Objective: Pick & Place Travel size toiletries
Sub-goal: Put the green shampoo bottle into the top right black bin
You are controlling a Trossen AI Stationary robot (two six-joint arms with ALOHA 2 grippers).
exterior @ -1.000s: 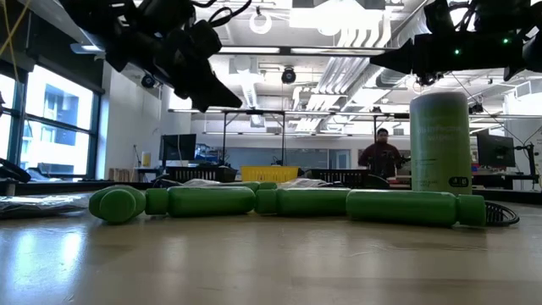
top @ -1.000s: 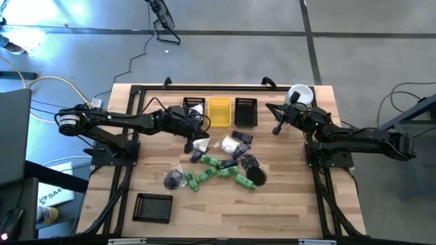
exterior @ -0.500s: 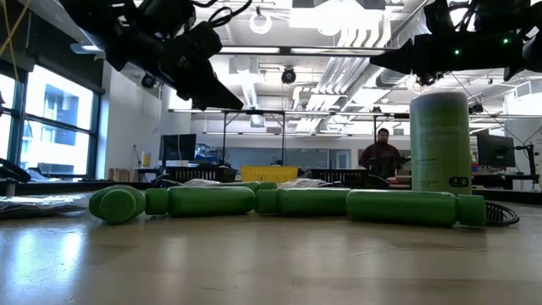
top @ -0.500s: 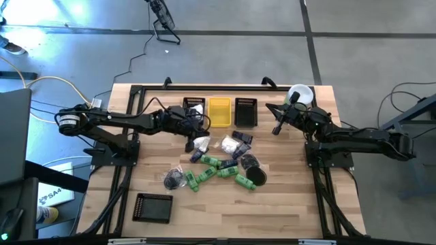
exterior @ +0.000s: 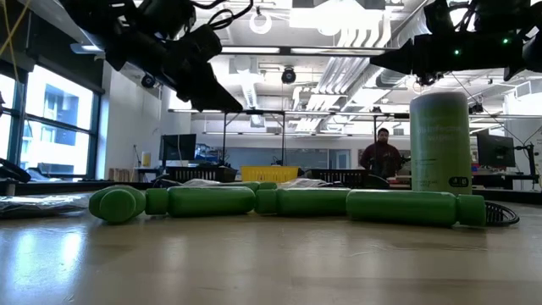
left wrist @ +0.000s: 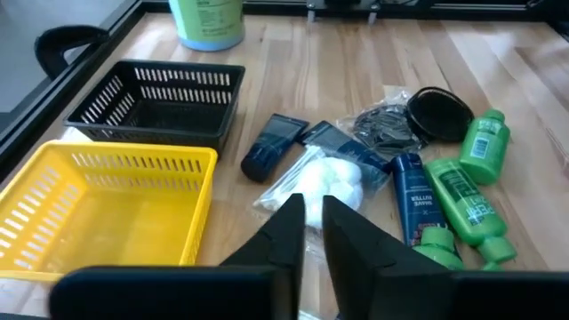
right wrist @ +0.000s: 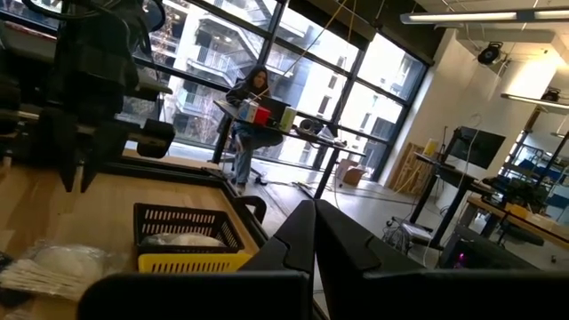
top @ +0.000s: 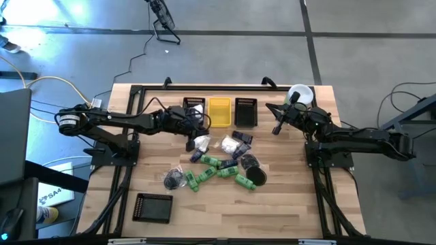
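done: one white packet (right wrist: 182, 240) binned, looks like | left: pile of toiletries (top: 221, 165) just ahead of your left gripper (left wrist: 313, 209), fingers slightly apart, empty | right gripper (right wrist: 314, 215) pinched together, parked

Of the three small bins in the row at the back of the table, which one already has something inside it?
The left black bin, beside the yellow bin: a white packet lies in it. The yellow bin and the right black bin are empty.
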